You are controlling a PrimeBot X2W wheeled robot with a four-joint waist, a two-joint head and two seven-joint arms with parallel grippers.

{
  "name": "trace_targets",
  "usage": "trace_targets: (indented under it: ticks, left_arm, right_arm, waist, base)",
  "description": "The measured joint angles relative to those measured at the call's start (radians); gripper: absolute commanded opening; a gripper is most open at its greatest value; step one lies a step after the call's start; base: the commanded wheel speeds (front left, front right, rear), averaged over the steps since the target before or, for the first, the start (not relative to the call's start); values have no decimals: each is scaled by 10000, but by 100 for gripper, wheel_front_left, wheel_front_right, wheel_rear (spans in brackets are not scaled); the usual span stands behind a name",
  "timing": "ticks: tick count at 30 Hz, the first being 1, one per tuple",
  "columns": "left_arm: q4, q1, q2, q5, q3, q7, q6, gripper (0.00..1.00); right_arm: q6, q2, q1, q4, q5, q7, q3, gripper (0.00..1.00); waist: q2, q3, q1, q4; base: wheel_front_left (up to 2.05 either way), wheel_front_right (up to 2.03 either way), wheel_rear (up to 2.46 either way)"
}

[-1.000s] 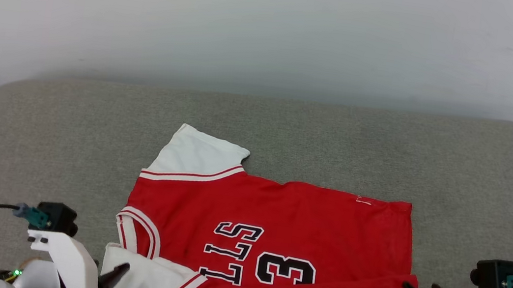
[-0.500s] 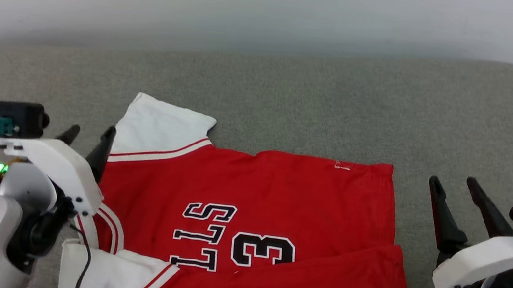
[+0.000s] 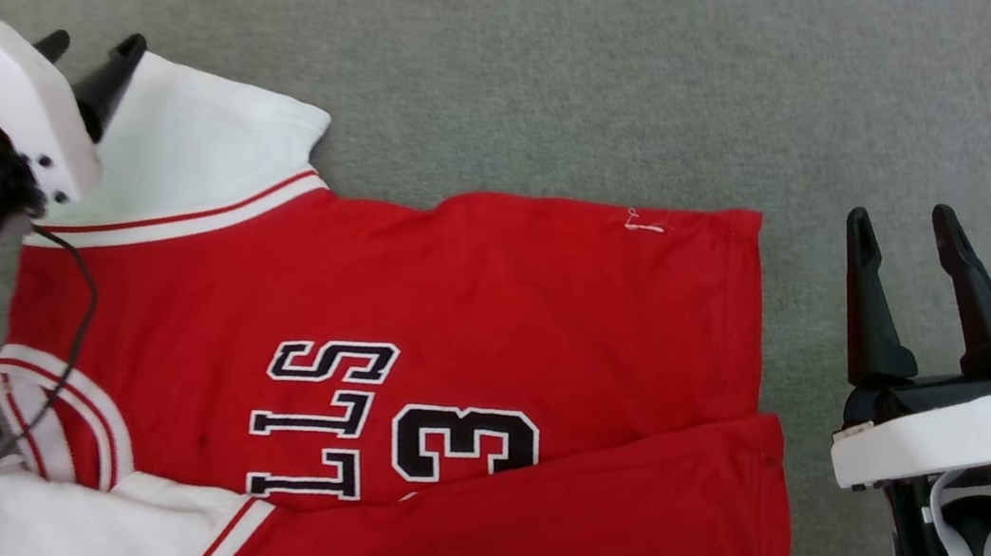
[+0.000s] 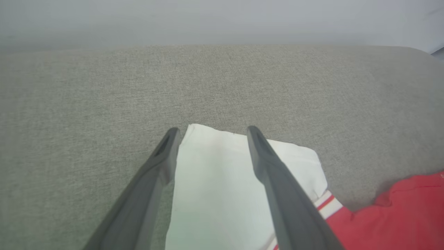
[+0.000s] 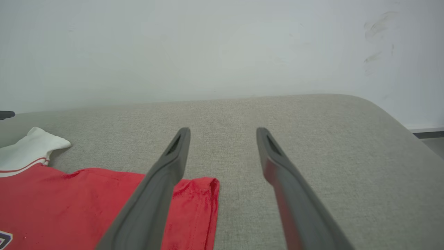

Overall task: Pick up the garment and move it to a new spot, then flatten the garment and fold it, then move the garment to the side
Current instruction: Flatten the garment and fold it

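Observation:
The garment (image 3: 472, 313), a red jersey with black white-outlined lettering and white sleeves, lies spread on the grey cushion (image 3: 580, 69), its near edge folded over. My left gripper (image 3: 90, 48) stands open at the far white sleeve (image 3: 188, 142); in the left wrist view the left gripper (image 4: 211, 133) straddles that sleeve's (image 4: 215, 194) far corner, just above it. My right gripper (image 3: 905, 222) is open beside the jersey's right hem, apart from it. In the right wrist view the right gripper (image 5: 222, 132) points over bare cushion, the garment's hem corner (image 5: 197, 205) under its left finger.
The grey fabric cushion (image 5: 312, 156) extends beyond the jersey to the far side and right, ending at a rounded edge before a pale wall (image 5: 208, 48). A black cable (image 3: 57, 335) from my left arm hangs over the jersey's left part.
The head camera has tilted down, so the whole scene has shifted. Both grippers have moved forward: the left up to the far white sleeve, the right alongside the jersey's right hem.

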Motion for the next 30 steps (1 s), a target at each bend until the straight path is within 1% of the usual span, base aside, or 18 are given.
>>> trace_targets:
  ticks: [3, 7, 9, 10, 12, 16, 17, 18, 19, 20, 24, 28, 30]
  left_arm:
    - [370, -562, 430, -430, -102, 1266, -384, 100]
    - [660, -1078, 1001, -625, -205, 2642, -468, 100]
    - [767, -1302, 1258, -606, -272, 3126, -416, 100]
    - [894, -1518, 1509, -594, -360, 3712, -288, 100]
    - [936, -1647, 1693, -723, -416, 4364, -249, 100]
    - [886, -1827, 1856, -1064, -385, 5269, 79, 100]
    - [859, -1827, 1879, -1133, -366, 5411, 163, 69]
    - [828, -1827, 1902, -1160, -351, 5509, 238, 44]
    - [773, -1825, 1908, -1156, -349, 5519, 247, 2]
    - [731, -1809, 1896, -1152, -336, 5436, 251, 0]
    - [792, -1602, 1632, -1122, -318, 4918, 297, 0]
    - [1009, -1546, 1317, -1024, -412, 4378, 142, 0]
    - [1103, -1528, 1127, -934, -502, 4086, 27, 0]
  right_arm:
    - [0, 90, -29, 25, -25, -59, 10, 100]
    - [0, 159, -45, 130, 42, -107, 98, 100]
    - [0, 205, -126, 174, 90, -167, 150, 100]
    - [0, 242, -209, 251, 176, -267, 284, 100]
    - [2, 267, -262, 336, 203, -318, 380, 100]
    - [0, 286, -291, 472, 249, -368, 389, 100]
    - [0, 291, -313, 506, 267, -368, 385, 100]
    - [0, 293, -326, 533, 299, -364, 370, 100]
    - [0, 295, -335, 570, 347, -295, 357, 100]
    - [0, 295, -336, 617, 385, -257, 334, 100]
    - [0, 263, -397, 782, 798, 165, 291, 100]
    - [0, -98, -674, 1135, 1478, 1151, 313, 100]
    - [0, -351, -906, 1407, 1820, 1933, 339, 100]
  waist:
    - [0, 359, 0, -267]
    - [0, 742, 0, -572]
    - [0, 935, -1, -687]
    - [0, 1207, -1, -851]
    - [0, 1359, -1, -980]
    - [0, 1621, -2, -1151]
    - [0, 1658, -2, -1183]
    - [0, 1683, -3, -1203]
    - [0, 1699, -3, -1208]
    - [0, 1702, -3, -1198]
    - [0, 1580, -2, -1096]
    - [-1, 1333, -2, -890]
    - [0, 1189, -1, -748]
  base:
    - [0, 0, 0]
    - [0, 0, 0]
    - [0, 0, 0]
    - [0, 0, 0]
    - [0, 0, 0]
    - [0, 0, 0]
    - [0, 0, 0]
    - [0, 0, 0]
    - [0, 0, 0]
    - [0, 0, 0]
    - [0, 0, 0]
    - [0, 0, 0]
    - [0, 0, 0]
